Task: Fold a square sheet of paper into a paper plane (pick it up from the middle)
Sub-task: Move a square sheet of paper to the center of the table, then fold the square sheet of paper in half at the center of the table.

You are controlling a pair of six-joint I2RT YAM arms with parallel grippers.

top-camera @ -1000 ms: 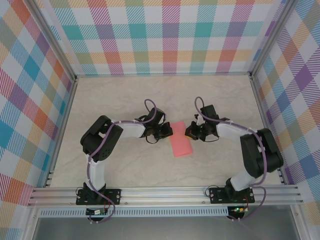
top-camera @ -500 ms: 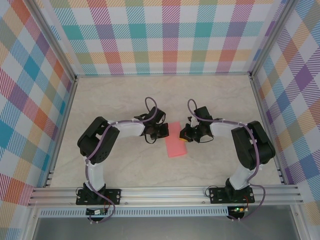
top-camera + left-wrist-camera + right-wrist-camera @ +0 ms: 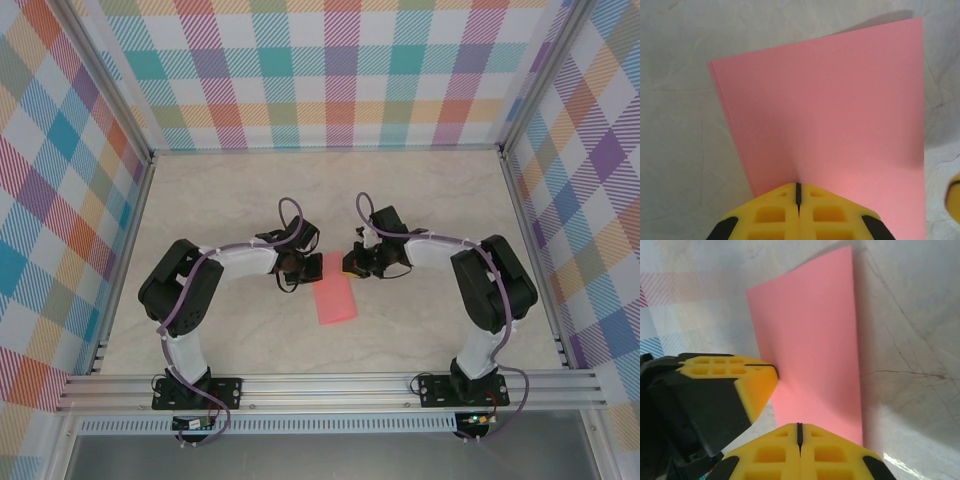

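The salmon-pink sheet of paper [image 3: 336, 299] is a long rectangle with two layers showing along its left edge, not a pointed paper plane. Its near end rests on the table and its far end is lifted. My left gripper [image 3: 313, 268] is shut at the paper's left long side, seen close in the left wrist view, gripper [image 3: 798, 187] on paper [image 3: 830, 110]. My right gripper [image 3: 350, 267] is shut at the opposite long side. In the right wrist view, this gripper [image 3: 799, 426] pinches the paper [image 3: 810, 335], with the left gripper's fingers [image 3: 747, 382] beside it.
The table [image 3: 230, 200] is pale marbled stone. Checked walls [image 3: 330, 70] stand at the back and both sides. An aluminium rail [image 3: 330, 385] runs along the near edge, where both arm bases are bolted.
Both grippers have moved left together, carrying the paper with them. Both stayed shut on it.
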